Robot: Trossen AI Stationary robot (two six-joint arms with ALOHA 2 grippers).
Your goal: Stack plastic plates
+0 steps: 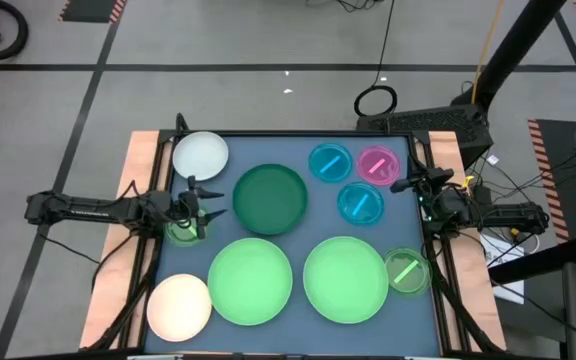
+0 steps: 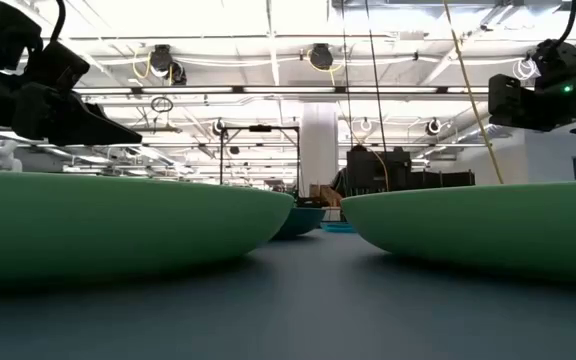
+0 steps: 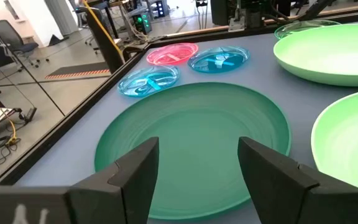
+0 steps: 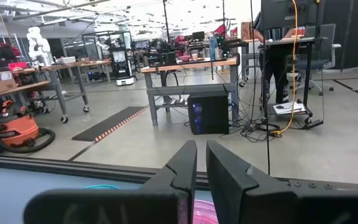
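High view: left hand (image 1: 211, 203) at bench (image 1: 423, 320) 9 o'clock, fingers spread, empty, facing dark green plate (image 1: 270, 198) near centre. Right hand (image 1: 400, 186) at 3 o'clock, nearly closed, empty, beside pink plate (image 1: 377, 165).

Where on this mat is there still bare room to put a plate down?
A small green dish lies between the white plate, the cream plate and the dark green plate, and the left gripper hangs there. A bare strip runs between the dark green plate and the blue plates. The two light green plates crowd the near side.
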